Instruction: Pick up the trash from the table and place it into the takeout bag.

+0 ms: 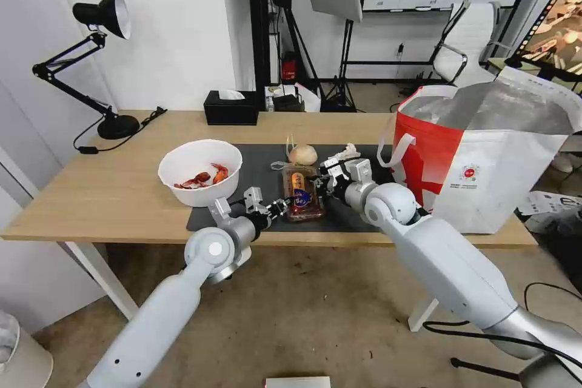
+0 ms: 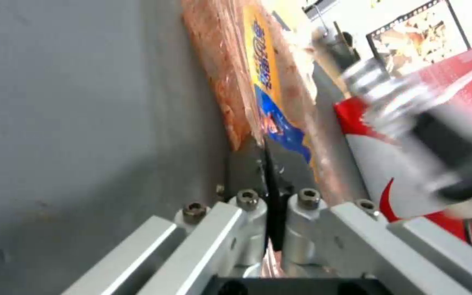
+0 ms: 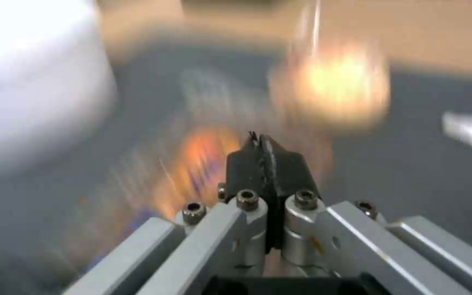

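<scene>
I am clamping my left pincer (image 1: 280,206) on the near edge of the clear tray (image 1: 301,194), lying just beside the bowl (image 1: 200,171). My right pincer (image 1: 319,182), pressed together, is moving fast above the tray. I should lift evenly toward the takeout bag (image 1: 485,157).

Head view bright, even indoor light, soft shadows, edges bowed by wide lens. Glare on the takeout bag (image 1: 485,110) foil lining. Left wrist view: near surfaces sharp, far side smeared by motion blur. Right wrist view heavily blurred; only the right gripper (image 3: 262,141) is sharp.
</scene>
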{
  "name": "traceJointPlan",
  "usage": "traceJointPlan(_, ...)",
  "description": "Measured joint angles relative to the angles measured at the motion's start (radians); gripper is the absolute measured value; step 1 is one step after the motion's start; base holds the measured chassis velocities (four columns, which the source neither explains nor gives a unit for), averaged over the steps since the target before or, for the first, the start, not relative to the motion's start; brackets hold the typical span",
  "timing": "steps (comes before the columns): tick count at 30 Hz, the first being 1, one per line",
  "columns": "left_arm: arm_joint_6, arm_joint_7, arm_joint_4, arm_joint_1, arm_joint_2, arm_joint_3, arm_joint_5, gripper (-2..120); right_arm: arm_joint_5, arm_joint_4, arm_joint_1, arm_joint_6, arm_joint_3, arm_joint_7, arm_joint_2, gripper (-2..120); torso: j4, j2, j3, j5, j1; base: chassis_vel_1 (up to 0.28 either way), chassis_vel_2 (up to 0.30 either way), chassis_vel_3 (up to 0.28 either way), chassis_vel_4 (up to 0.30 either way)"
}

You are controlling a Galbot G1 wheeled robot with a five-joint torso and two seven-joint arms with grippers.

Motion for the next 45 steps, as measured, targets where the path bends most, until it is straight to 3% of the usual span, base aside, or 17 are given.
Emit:
traceJointPlan(2, -0.017, 0.001, -0.026, 0.001, 0.002, -0.014, 0.001, 0, 0.181, 0.065, -0.050, 0.159, 0.061, 0.098, 0.016, 6, 0.0006, 0.000, 0.000, -0.0003, 0.000, 0.000, 0.000, 0.000, 0.000)
traceJointPlan(4, -0.036, 0.004, -0.054, -0.006, 0.007, -0.027, 0.007, 0, 0.211, 0.129, -0.121, 0.263, 0.111, 0.153, 0.019, 14, 0.0005, 0.000, 0.000, -0.0001, 0.000, 0.000, 0.000, 0.000, 0.000)
traceJointPlan(5, -0.036, 0.004, -0.054, -0.006, 0.007, -0.027, 0.007, 0, 0.211, 0.129, -0.121, 0.263, 0.111, 0.153, 0.019, 14, 0.0005, 0.000, 0.000, -0.0001, 0.000, 0.000, 0.000, 0.000, 0.000)
traceJointPlan(6, -0.059, 0.009, -0.071, -0.023, 0.014, -0.032, 0.042, 0, 0.137, 0.179, -0.197, 0.333, 0.151, 0.172, 0.013, 21, 0.0002, 0.000, 0.000, 0.0001, 0.000, 0.000, 0.000, 0.000, 0.000)
traceJointPlan(8, -0.097, 0.014, -0.096, -0.045, 0.032, -0.053, 0.119, 0, -0.016, 0.229, -0.279, 0.371, 0.182, 0.201, 0.004, 30, -0.0009, 0.000, 0.000, 0.0000, 0.000, 0.000, 0.000, 0.000, 0.000)
traceJointPlan(10, -0.114, 0.016, -0.102, -0.067, 0.041, -0.055, 0.154, 0, -0.076, 0.256, -0.314, 0.371, 0.194, 0.214, 0.000, 35, 0.0004, 0.000, 0.000, 0.0003, 0.000, 0.000, 0.000, 0.000, 0.000)
traceJointPlan(15, -0.144, 0.036, -0.085, -0.208, 0.063, -0.010, 0.238, 0, -0.204, 0.342, -0.432, 0.324, 0.242, 0.233, -0.017, 48, 0.0002, 0.000, 0.000, -0.0001, 0.000, 0.000, 0.000, 0.000, 0.000)
traceJointPlan(17, -0.149, 0.060, -0.031, -0.370, 0.067, 0.085, 0.283, 0, -0.251, 0.377, -0.505, 0.282, 0.261, 0.238, -0.017, 61, 0.0000, 0.000, 0.000, 0.0002, 0.000, 0.000, 0.000, 0.000, 0.000)
traceJointPlan(18, -0.149, 0.060, -0.031, -0.370, 0.067, 0.085, 0.283, 0, -0.251, 0.377, -0.505, 0.282, 0.261, 0.238, -0.017, 61, 0.0000, 0.000, 0.000, 0.0002, 0.000, 0.000, 0.000, 0.000, 0.000)
traceJointPlan(20, -0.161, 0.092, 0.058, -0.550, 0.044, 0.219, 0.333, 0, -0.305, 0.395, -0.570, 0.252, 0.260, 0.232, -0.001, 72, -0.0005, 0.000, 0.000, 0.0004, 0.000, 0.000, 0.000, 0.000, 0.000)
traceJointPlan(21, -0.161, 0.092, 0.058, -0.550, 0.044, 0.219, 0.333, 0, -0.305, 0.395, -0.570, 0.252, 0.260, 0.232, -0.001, 72, -0.0005, 0.000, 0.000, 0.0004, 0.000, 0.000, 0.000, 0.000, 0.000)
traceJointPlan(23, -0.168, 0.117, 0.125, -0.660, 0.004, 0.329, 0.378, 0, -0.340, 0.407, -0.600, 0.244, 0.249, 0.218, 0.015, 84, -0.0002, 0.000, 0.000, 0.0002, 0.000, 0.000, 0.000, 0.000, 0.000)
traceJointPlan(26, -0.174, 0.132, 0.172, -0.731, -0.031, 0.402, 0.417, 0, -0.356, 0.413, -0.612, 0.237, 0.242, 0.213, 0.024, 91, -0.0002, 0.000, 0.000, 0.0003, 0.000, 0.000, 0.000, 0.000, 0.000)
traceJointPlan(27, -0.186, 0.142, 0.226, -0.804, -0.083, 0.482, 0.470, 0, -0.371, 0.418, -0.619, 0.229, 0.238, 0.209, 0.032, 97, 0.0000, 0.000, 0.000, 0.0003, 0.000, 0.000, 0.000, 0.000, 0.000)
traceJointPlan(31, -0.202, 0.160, 0.294, -0.868, -0.146, 0.550, 0.531, 0, -0.383, 0.421, -0.627, 0.226, 0.238, 0.204, 0.034, 100, -0.0002, 0.000, 0.000, 0.0005, 0.000, 0.000, 0.000, 0.000, 0.000)
traceJointPlan(35, -0.212, 0.185, 0.396, -0.947, -0.267, 0.618, 0.574, 0, -0.390, 0.429, -0.657, 0.225, 0.250, 0.193, 0.035, 100, -0.0002, 0.000, 0.000, 0.0004, 0.000, 0.000, 0.000, 0.000, 0.000)
traceJointPlan(45, -0.227, 0.290, 0.500, -1.010, -0.350, 0.727, 0.669, 0, -0.387, 0.444, -0.670, 0.225, 0.274, 0.179, 0.018, 100, 0.0000, 0.000, 0.000, 0.0002, 0.000, 0.000, 0.000, 0.000, 0.000)
